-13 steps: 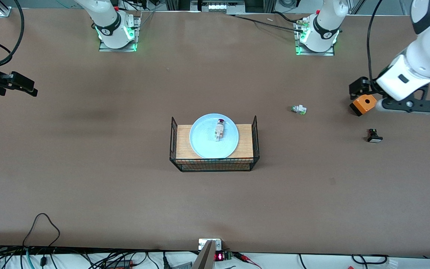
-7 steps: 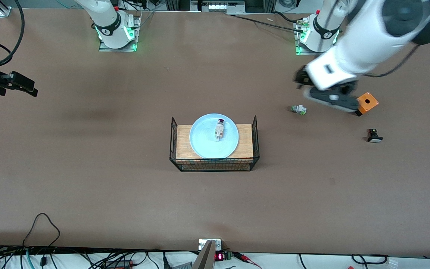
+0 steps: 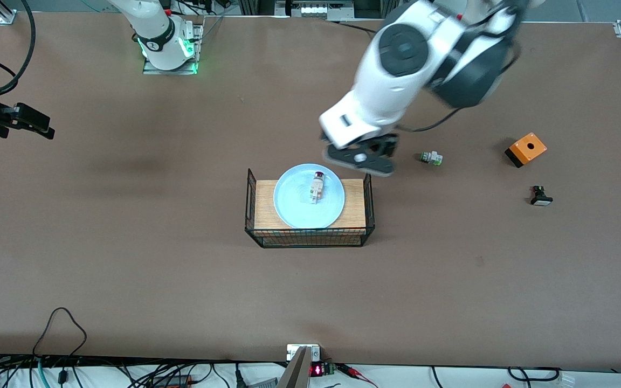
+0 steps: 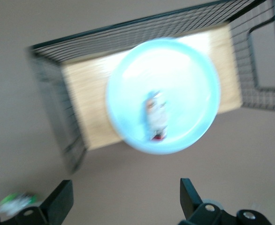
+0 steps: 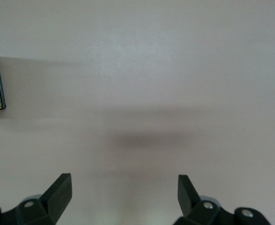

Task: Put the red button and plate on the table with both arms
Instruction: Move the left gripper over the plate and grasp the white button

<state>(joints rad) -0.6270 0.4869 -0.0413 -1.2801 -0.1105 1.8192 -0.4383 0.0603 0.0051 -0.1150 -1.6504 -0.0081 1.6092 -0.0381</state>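
The left gripper's fingers stand wide apart with nothing between them — in the left wrist view only bare table shows in the gap. The gripper hangs in the air over the table just beside the basket's farther corner, on the side toward the left arm's end, touching nothing. The right gripper's fingers are spread just as wide and hold nothing; that arm waits at its own end of the table, its gripper above bare brown surface.

The red button lies on its side in the plate, a little off the middle toward the farther rim. Its white blocky body runs roughly along the line from near to far, with the dark red cap at the farther end. In the left wrist view the button is blurred, the red bit just visible at one end. The plate is round, shallow and pale blue; it rests on the wooden floor inside the black wire basket, spanning that floor from near edge to far edge.

On the table toward the left arm's end lie three loose pieces, well apart from the basket — a small white piece with a green end, an orange box with a dark hole in its top, and a black piece with a white cap.
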